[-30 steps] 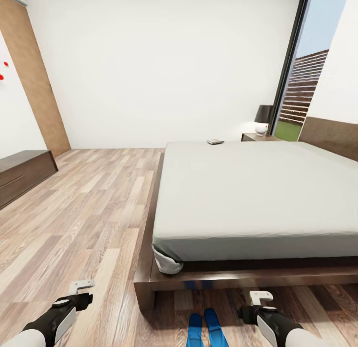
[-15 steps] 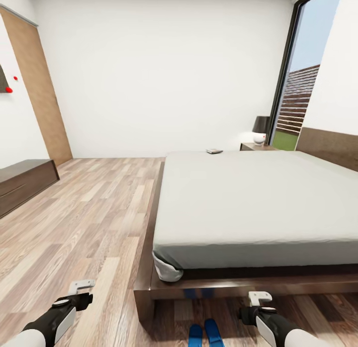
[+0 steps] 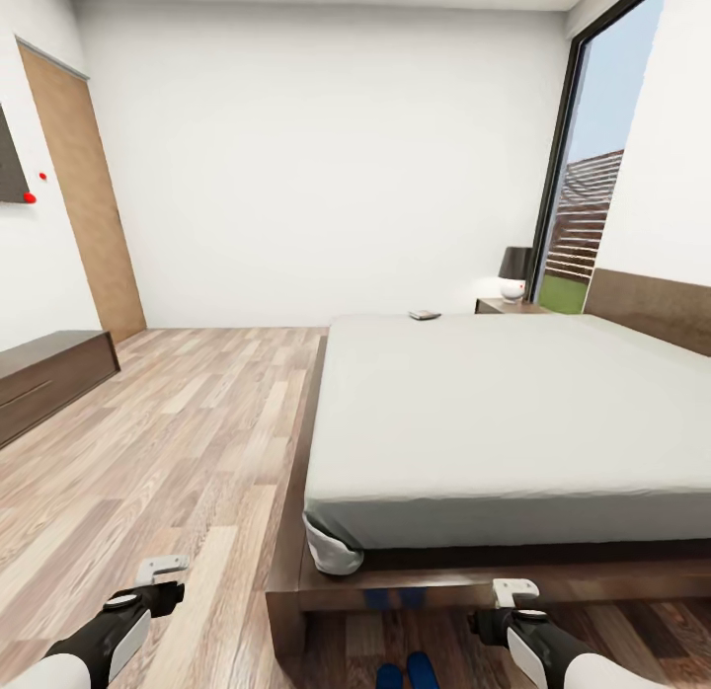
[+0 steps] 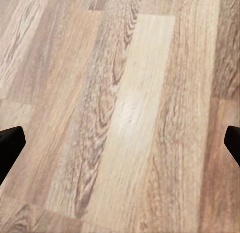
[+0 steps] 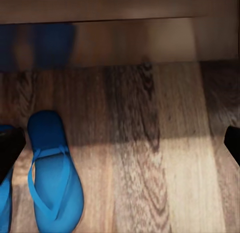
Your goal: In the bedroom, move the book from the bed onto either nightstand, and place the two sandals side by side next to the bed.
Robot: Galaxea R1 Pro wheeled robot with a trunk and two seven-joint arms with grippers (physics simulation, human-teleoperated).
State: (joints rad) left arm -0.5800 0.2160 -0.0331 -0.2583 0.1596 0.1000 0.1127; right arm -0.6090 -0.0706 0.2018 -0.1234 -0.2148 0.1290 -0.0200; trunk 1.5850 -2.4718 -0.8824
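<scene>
In the head view the bench, long, low and dark brown, sits at nine o'clock against the left-hand wall; behind it a tan wooden door rises at ten o'clock; the light wood-plank floor spreads between them and the bed. The left gripper hangs at seven o'clock above bare planks – in the left wrist view its dark fingertips stand far apart at the frame's edges with nothing between them, so the pincer is spread wide and empty. The bed takes the middle and right of the room, light-grey mattress on a dark brown frame; the book lies flat on the mattress at its far edge, at about twelve o'clock, well apart from both arms. The sandals, two bright blue soles, lie side by side on the floor at six o'clock, just before the foot of the bed frame; the right wrist view shows one whole sandal with the second cut off at the left edge, a strip of floor between them. The right gripper hovers at five o'clock near them – its fingertips likewise wide apart, holding nothing. The nightstand stands at one o'clock beyond the bed, a small lamp on it; beside it the tall black-framed window.
</scene>
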